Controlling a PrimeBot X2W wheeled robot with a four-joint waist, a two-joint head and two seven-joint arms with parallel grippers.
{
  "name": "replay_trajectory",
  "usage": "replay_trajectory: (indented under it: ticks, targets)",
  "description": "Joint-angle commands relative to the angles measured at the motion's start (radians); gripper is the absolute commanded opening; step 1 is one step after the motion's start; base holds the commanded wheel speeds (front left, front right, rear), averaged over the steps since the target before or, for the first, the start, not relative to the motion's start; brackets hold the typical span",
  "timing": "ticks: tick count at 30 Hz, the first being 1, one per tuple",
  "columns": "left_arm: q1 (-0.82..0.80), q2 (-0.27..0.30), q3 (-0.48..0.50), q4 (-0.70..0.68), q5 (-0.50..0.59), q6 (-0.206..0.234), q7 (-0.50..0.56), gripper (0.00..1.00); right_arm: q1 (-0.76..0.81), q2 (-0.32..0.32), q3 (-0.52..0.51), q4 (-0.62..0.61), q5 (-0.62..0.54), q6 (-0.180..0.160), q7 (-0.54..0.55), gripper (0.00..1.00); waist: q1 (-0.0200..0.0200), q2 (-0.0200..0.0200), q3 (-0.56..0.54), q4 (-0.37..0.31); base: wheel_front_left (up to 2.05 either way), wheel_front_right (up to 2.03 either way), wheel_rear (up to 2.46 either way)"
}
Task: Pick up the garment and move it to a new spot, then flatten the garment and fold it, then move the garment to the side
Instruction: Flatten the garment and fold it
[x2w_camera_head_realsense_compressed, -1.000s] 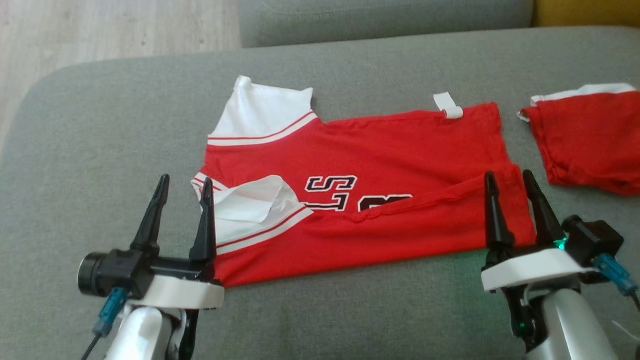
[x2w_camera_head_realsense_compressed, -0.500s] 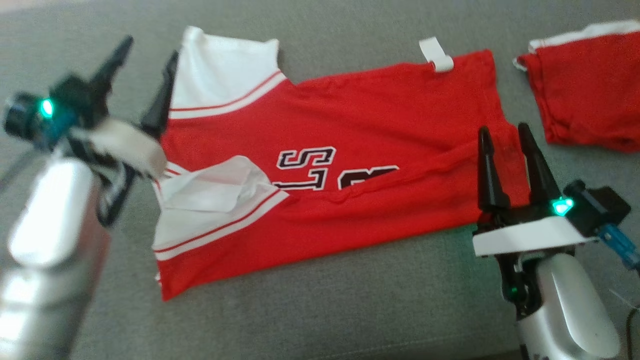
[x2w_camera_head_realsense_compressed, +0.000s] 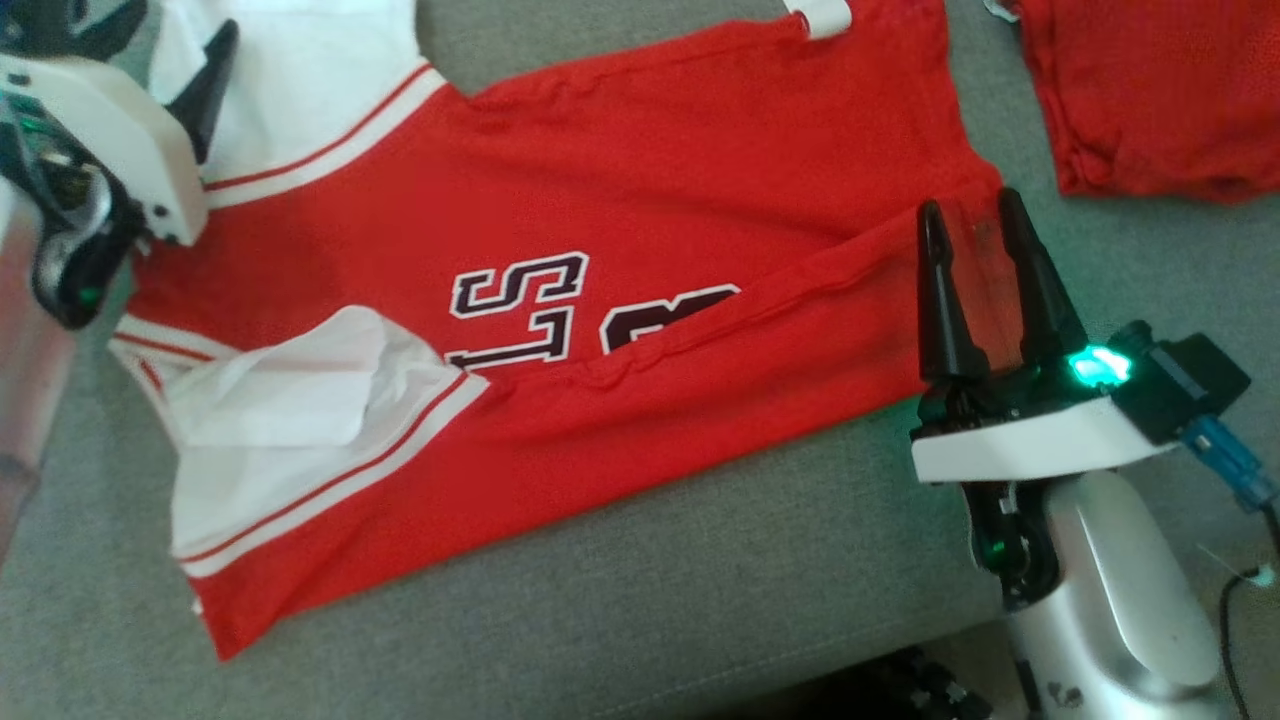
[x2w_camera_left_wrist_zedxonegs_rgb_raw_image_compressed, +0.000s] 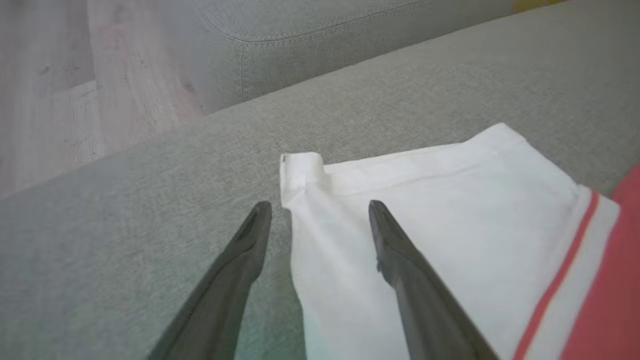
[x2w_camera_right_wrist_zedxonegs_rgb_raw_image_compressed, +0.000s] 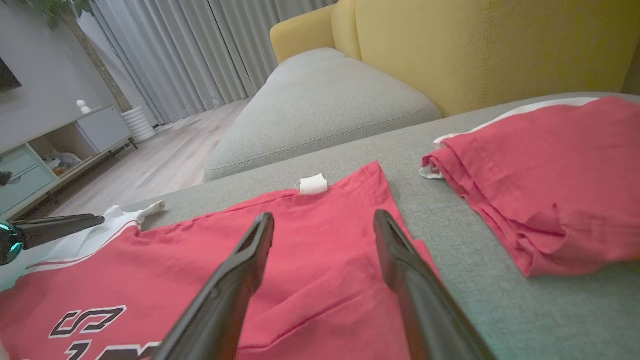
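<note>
Head view: we see the red jersey (x2w_camera_head_realsense_compressed: 640, 200) mid-frame on the grey cushion (x2w_camera_head_realsense_compressed: 700, 600), half folded. Both pincers are wide open and empty: right gripper (x2w_camera_head_realsense_compressed: 968, 205) over the right-hand hem, left gripper (x2w_camera_left_wrist_zedxonegs_rgb_raw_image_compressed: 320, 210) straddling the white sleeve (x2w_camera_left_wrist_zedxonegs_rgb_raw_image_compressed: 425, 200) edge. We'd pinch both layers and lift evenly. Jersey's top edge is cropped; the fold partly covers the lettering.

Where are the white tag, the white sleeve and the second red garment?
white tag (x2w_camera_right_wrist_zedxonegs_rgb_raw_image_compressed: 313, 184), right wrist view, middle of the loop.
white sleeve (x2w_camera_left_wrist_zedxonegs_rgb_raw_image_compressed: 450, 210), left wrist view, flat middle of the cloth.
second red garment (x2w_camera_right_wrist_zedxonegs_rgb_raw_image_compressed: 550, 175), right wrist view, top folded layer.
</note>
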Motion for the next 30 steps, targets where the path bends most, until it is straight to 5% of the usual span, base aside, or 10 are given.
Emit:
replay_trajectory:
  ticks: [1,14,15,16,30]
  targets:
    - [-0.054,0.061,0.023,-0.011,-0.01,0.002,-0.001,1.0,-0.021,-0.005,0.025,-0.041,0.007,-0.001,-0.011,1.0,-0.0003,0.0001,0.024,-0.022,0.0,0.0,0.0]
    - [-0.153,0.087,-0.108,0.108,-0.117,0.002,-0.004,0.96,-0.02,-0.005,0.021,-0.083,0.001,-0.001,-0.013,1.0,-0.0003,0.0001,0.062,-0.034,0.0,0.0,0.0]
    - [-0.155,0.083,-0.121,0.107,-0.131,0.002,0.001,0.3,-0.019,-0.005,0.02,-0.084,-0.001,-0.001,-0.013,1.0,-0.0003,0.0001,0.062,-0.032,0.0,0.0,0.0]
    - [-0.156,0.079,-0.147,0.095,-0.161,0.002,0.0,0.0,-0.019,-0.005,0.017,-0.082,-0.004,-0.001,-0.013,1.0,-0.0003,0.0001,0.06,-0.027,0.0,0.0,0.0]
    - [-0.102,0.008,-0.194,0.077,-0.103,0.002,-0.437,0.0,-0.023,-0.005,-0.068,-0.054,-0.127,-0.001,0.059,1.0,-0.0003,0.0001,-0.095,0.109,0.0,0.0,0.0]
